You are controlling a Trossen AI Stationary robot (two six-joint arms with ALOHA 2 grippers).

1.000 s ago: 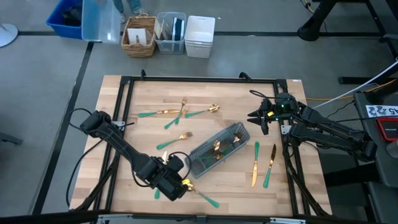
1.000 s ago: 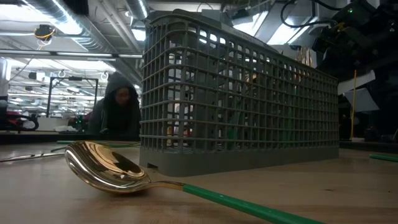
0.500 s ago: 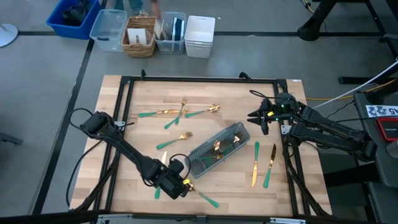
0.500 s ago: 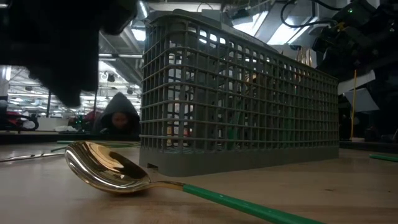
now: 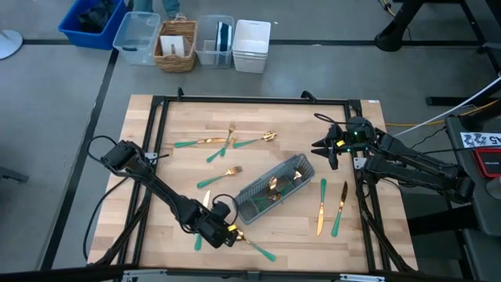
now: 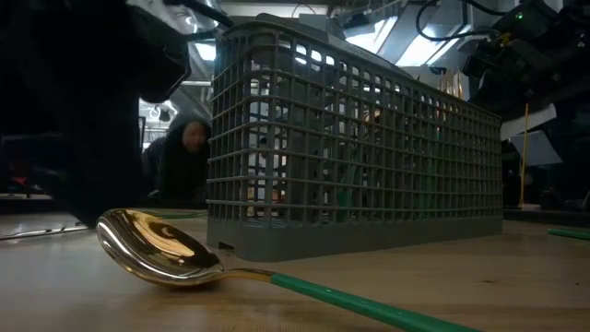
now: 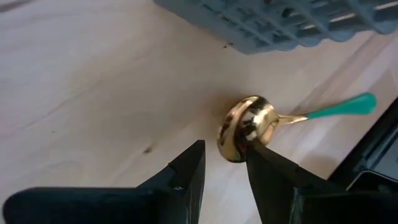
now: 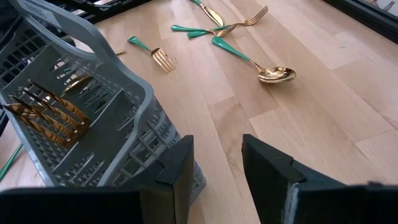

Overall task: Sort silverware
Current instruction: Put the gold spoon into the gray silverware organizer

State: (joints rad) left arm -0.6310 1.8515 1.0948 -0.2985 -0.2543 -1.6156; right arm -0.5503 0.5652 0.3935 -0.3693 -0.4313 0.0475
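- While your left gripper (image 5: 225,233) hung low near the front edge of the tabletop (image 5: 188,168), its fingers (image 7: 186,171) stood parted, with nothing clamped between them.
- You had that gripper just beside the gold bowl of a spoon (image 5: 252,245), whose teal handle ran off toward the front edge; in the left wrist view the bowl (image 7: 244,127) sat just ahead of the fingertips, one finger at its rim, though you could not tell whether they touched.
- Your right gripper (image 5: 326,146) waited near the right edge of the tabletop, its jaws apart and empty, pointing toward the grey caddy (image 5: 275,188).
- That caddy stood upright near the middle of the tabletop, slanted, with gold cutlery heads (image 8: 46,112) showing inside its compartments.
- You had two more pieces lying side by side between the caddy and the right edge: a knife (image 5: 321,207) and another knife (image 5: 339,209).
- A fork (image 5: 219,176) lay just left of the caddy, toward the centre.
- Toward the back edge you had a loose cluster: a teal-handled piece (image 5: 194,142), a second fork (image 5: 223,143) and a second spoon (image 5: 254,140), the last two close together.
- One short teal handle (image 5: 197,242) showed at the front edge beside your left gripper.
- Beyond the table, the low view showed a person (image 6: 184,157) in a dark hood.
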